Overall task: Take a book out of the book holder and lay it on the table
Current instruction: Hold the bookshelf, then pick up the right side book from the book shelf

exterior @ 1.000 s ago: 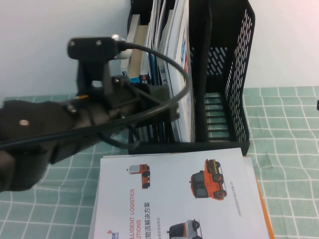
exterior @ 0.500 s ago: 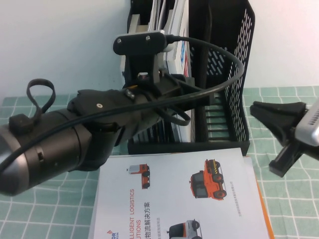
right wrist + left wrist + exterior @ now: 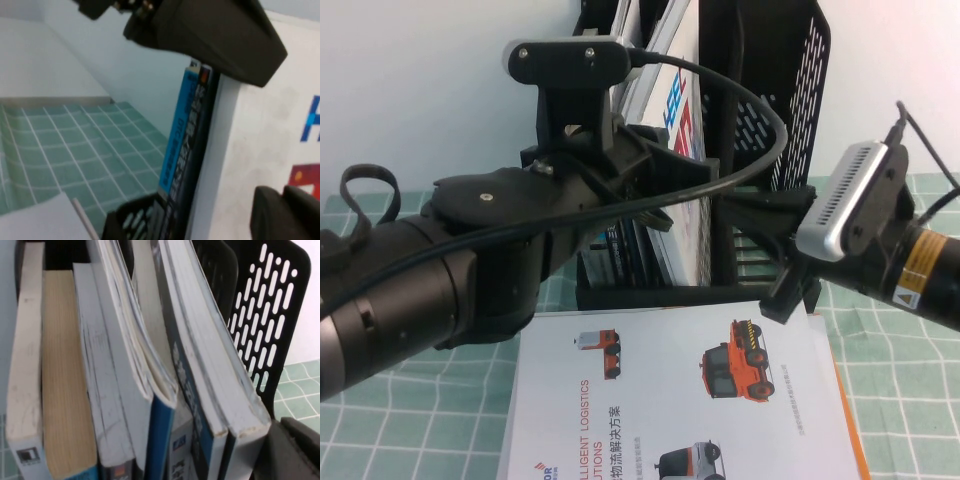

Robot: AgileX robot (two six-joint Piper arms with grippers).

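- Book (image 3: pixel 682 120) stands in the book holder (image 3: pixel 800 130), upper centre; lifting and laying on the desk (image 3: pixel 900 400) remain.
- Left gripper (image 3: pixel 665 185) is at the books, fingers' state unclear; right gripper (image 3: pixel 750 215), fingers nearly together, reaches centre right and holds nothing visible.

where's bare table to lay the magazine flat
Bare pale green grid cloth lies right of the white vehicle brochure, under the right gripper. Crowded: the black slotted rack, the left gripper, the white HEEC magazine.
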